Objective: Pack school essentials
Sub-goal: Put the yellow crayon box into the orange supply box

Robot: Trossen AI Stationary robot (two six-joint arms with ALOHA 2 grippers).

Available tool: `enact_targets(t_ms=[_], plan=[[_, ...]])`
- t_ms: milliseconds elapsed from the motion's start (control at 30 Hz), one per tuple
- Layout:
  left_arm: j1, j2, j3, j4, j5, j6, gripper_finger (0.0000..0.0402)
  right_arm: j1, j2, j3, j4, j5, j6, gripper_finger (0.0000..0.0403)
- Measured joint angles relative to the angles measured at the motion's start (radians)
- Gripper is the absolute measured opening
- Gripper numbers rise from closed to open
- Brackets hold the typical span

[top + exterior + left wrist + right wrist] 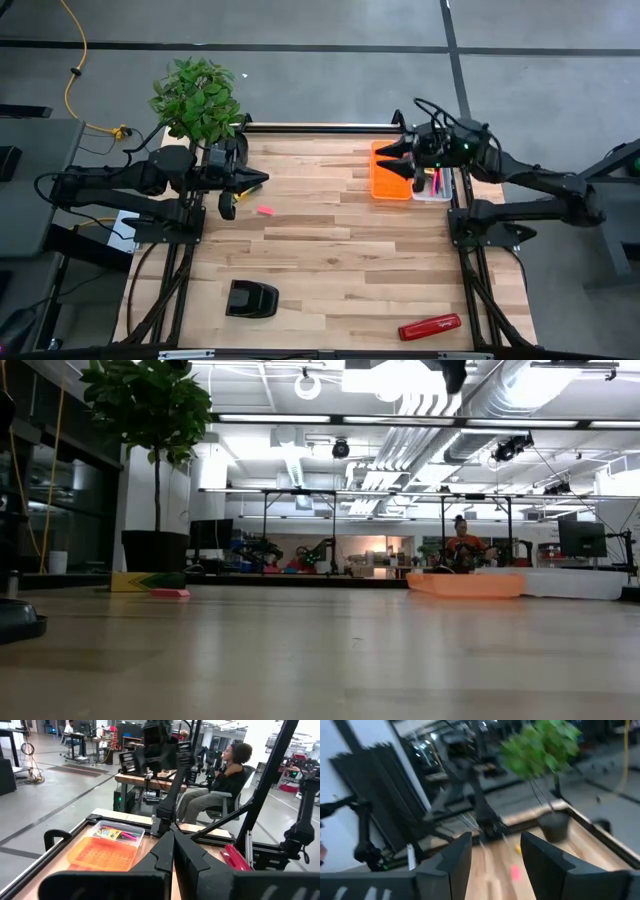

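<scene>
left gripper [258, 181]: fingers pressed together, empty, above small pink eraser [264, 210] | right gripper [388, 158]: fingers parted, over orange plastic tray [388, 186]

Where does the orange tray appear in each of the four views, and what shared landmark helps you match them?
High view: orange tray at the table's far right, under the right gripper.
Low view: right of centre.
Left wrist view: lower left.
Right wrist view: not in it.
Shared landmark: the clear plastic container beside the tray.
</scene>
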Motion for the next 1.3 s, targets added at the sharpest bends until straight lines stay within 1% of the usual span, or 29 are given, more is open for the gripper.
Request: enact_targets(t_ms=[100,167,300,367,667,867,1033,1167,1233,1300], plan=[[0.0,0.0,0.0,0.0,0.001,-0.005,0.0001,0.105,0.0,0.0,0.015,0.078,-0.081,0.016],[0.0,0.0,0.0,0.0,0.001,-0.007,0.0001,0.154,0.001,0.0,-0.002,0.087,-0.15,0.016],[0.0,0.0,0.0,0.001,0.005,-0.007,0.0001,0.224,0.009,0.0,-0.009,0.128,-0.148,0.016],[0.0,0.0,0.0,0.001,0.005,-0.007,0.0001,0.247,0.012,0.0,-0.003,0.156,-0.151,0.016],[0.0,0.001,0.0,0.001,0.038,0.02,0.0002,0.293,0.015,0.0,0.004,0.157,-0.2,0.016],[0.0,0.004,0.0,0.001,0.016,0.012,0.0013,0.318,0.015,0.0,0.002,0.153,-0.238,0.016],[0.0,0.004,0.0,0.001,-0.024,0.047,0.0033,0.332,0.015,0.0,0.002,0.152,-0.24,0.016],[0.0,0.004,0.0,0.001,-0.072,0.053,0.0065,0.333,0.015,0.0,-0.008,0.152,-0.24,0.016],[0.0,0.004,0.0,-0.006,-0.103,0.027,0.0087,0.333,0.015,0.0,-0.019,0.152,-0.24,0.016],[0.0,0.004,0.0,-0.032,-0.14,-0.044,0.0113,0.333,0.015,0.0,-0.03,0.152,-0.235,0.016]])
